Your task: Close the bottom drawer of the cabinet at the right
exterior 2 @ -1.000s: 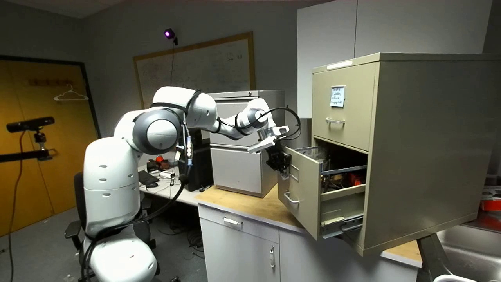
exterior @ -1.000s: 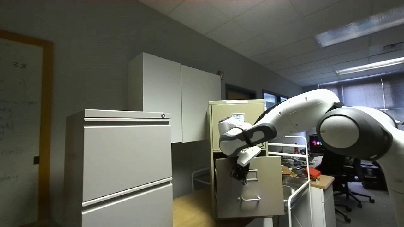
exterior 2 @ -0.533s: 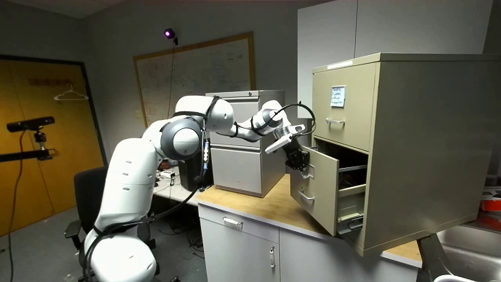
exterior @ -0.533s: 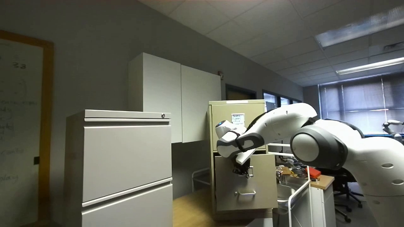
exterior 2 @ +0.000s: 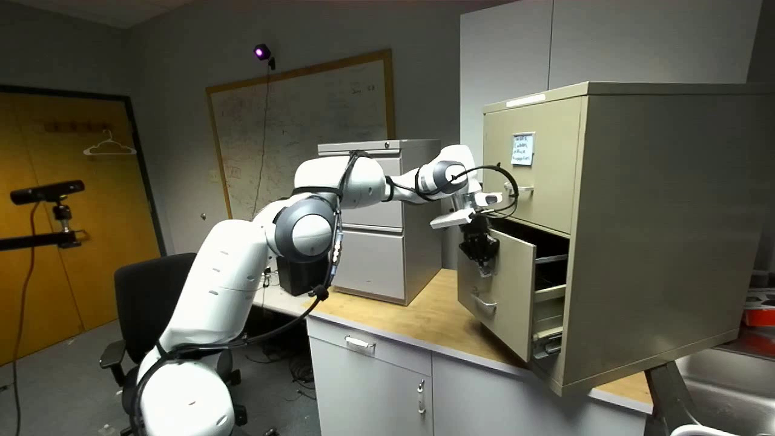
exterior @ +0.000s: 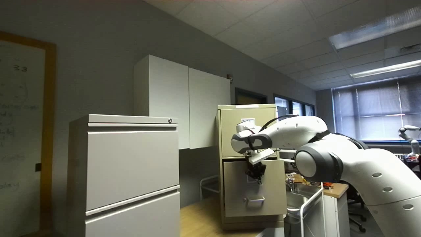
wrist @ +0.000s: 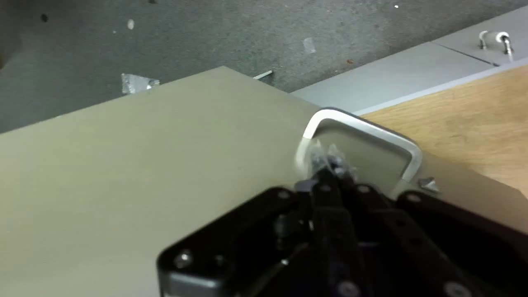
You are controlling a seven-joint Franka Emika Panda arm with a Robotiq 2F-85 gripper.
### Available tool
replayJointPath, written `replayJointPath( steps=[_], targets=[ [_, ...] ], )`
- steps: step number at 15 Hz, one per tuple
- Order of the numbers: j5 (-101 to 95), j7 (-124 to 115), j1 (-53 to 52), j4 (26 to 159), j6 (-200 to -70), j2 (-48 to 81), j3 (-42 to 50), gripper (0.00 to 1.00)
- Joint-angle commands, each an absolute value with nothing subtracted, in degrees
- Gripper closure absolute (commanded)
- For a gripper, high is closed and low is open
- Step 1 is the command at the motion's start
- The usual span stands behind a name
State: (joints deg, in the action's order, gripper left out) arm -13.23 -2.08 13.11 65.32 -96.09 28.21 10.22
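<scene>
The beige cabinet [exterior 2: 654, 230] stands upright at the right. Its bottom drawer [exterior 2: 508, 290] is partly pulled out, with a dark opening above and behind its front; the drawer front also shows in an exterior view [exterior: 236, 200] and fills much of the wrist view [wrist: 144, 173]. Its silver handle [exterior 2: 484, 303] is low on the front and shows beyond the fingertips in the wrist view [wrist: 371, 130]. My gripper [exterior 2: 484, 269] is shut, pointing down at the drawer front above the handle, over the label holder. In the wrist view the gripper [wrist: 328, 159] has its fingertips together, nothing visible between them. Contact is unclear.
A pale grey cabinet [exterior: 131, 164] stands on the wooden counter [exterior 2: 412, 315] beside the beige one. The upper drawer [exterior 2: 527, 163] is shut. A white wall cupboard [exterior: 167, 95] hangs behind. A sink [exterior: 296, 199] and white rail [exterior: 312, 200] lie beyond.
The bottom drawer has slid inward, less of its side showing. My arm has moved forward toward the cabinet with it, and the gripper now sits slightly higher on the front.
</scene>
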Motion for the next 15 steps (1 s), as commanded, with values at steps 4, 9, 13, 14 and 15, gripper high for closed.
replayJointPath(
  steps=[4, 9, 13, 14, 15],
  targets=[
    [-6.22, 0.64, 18.40, 47.83, -94.56, 38.96, 10.64, 1.00],
    [-7.81, -0.41, 19.45, 39.28, -93.17, 44.36, 11.54, 1.00],
    [-6.07, 0.60, 20.95, 31.11, -80.94, 48.65, 10.79, 1.00],
    [-5.98, -0.88, 20.93, 29.81, -76.72, 48.92, 11.02, 1.00],
    [-5.07, -1.09, 21.46, 29.14, -75.28, 48.76, 10.47, 1.00]
  ],
)
